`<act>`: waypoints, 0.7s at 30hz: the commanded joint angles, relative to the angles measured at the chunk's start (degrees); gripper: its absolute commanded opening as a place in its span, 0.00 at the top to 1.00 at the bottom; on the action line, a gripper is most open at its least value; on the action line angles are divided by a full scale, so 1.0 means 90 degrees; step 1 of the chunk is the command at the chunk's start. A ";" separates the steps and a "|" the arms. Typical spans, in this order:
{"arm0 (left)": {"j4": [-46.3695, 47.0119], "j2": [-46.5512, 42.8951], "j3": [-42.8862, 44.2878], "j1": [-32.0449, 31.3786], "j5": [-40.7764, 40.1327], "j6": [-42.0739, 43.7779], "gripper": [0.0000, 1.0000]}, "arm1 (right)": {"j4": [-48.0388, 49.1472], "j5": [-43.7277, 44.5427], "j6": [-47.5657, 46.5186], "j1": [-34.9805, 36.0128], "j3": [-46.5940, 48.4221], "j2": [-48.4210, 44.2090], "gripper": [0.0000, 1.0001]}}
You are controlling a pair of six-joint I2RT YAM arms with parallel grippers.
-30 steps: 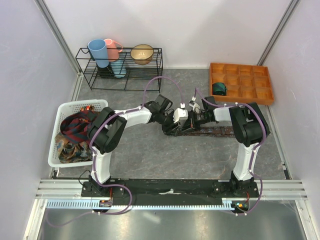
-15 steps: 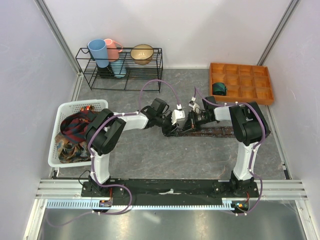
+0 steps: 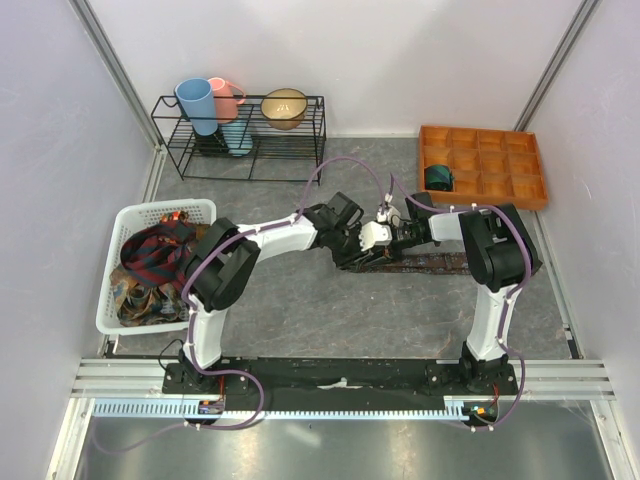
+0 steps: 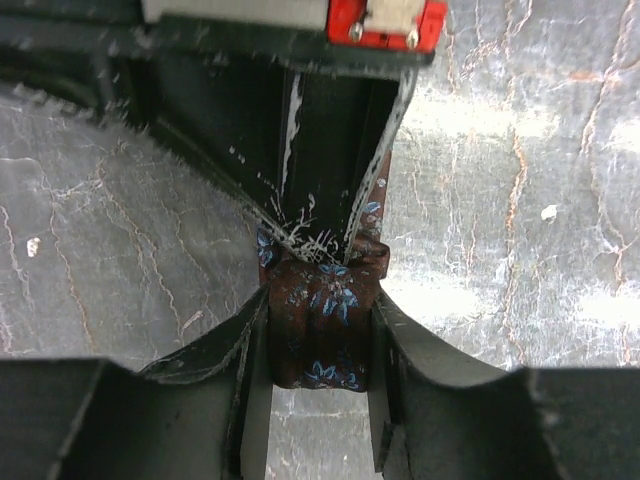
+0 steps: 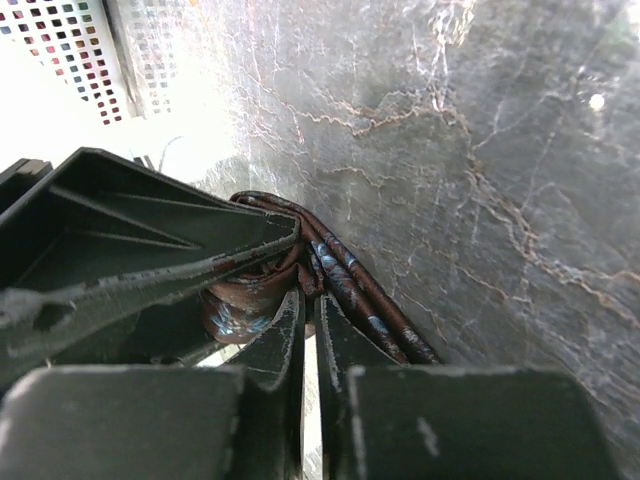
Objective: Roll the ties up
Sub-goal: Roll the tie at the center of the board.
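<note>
A maroon-brown tie [image 3: 430, 263] with blue flowers lies stretched along the table's middle, its left end wound into a small roll [image 4: 322, 330]. My left gripper [image 4: 320, 308] is shut on that roll, one finger pressed against each side. My right gripper [image 5: 310, 295] comes in from the opposite side, with only a thin slit between its fingers. Its tips pinch the tie's folded layers [image 5: 360, 290] right beside the roll [image 5: 235, 305]. From above, the left gripper [image 3: 362, 252] and right gripper [image 3: 378, 248] meet tip to tip over the tie's left end.
A white basket [image 3: 125, 215] at the left holds several more ties. At the back right, an orange compartment tray [image 3: 500, 165] holds a teal rolled tie [image 3: 437, 177]. A black wire rack [image 3: 240, 135] with cups and a bowl stands at the back left.
My left gripper has shifted right toward the right gripper and its jaws have narrowed onto the roll. The right arm has hardly moved.
</note>
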 commanded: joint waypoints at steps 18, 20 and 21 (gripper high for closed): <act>-0.1724 0.0489 0.0481 -0.0066 -0.1134 0.0816 0.90 | 0.0695 -0.0588 0.1482 -0.0042 -0.0282 -0.0881 0.51; -0.1724 0.0479 0.0481 -0.0066 -0.1124 0.0865 0.89 | 0.0745 -0.0490 0.1492 0.0007 -0.0262 -0.0764 0.50; -0.1724 0.0479 0.0462 -0.0066 -0.1114 0.0855 0.88 | 0.0755 -0.0441 0.1453 0.0026 -0.0253 -0.0725 0.51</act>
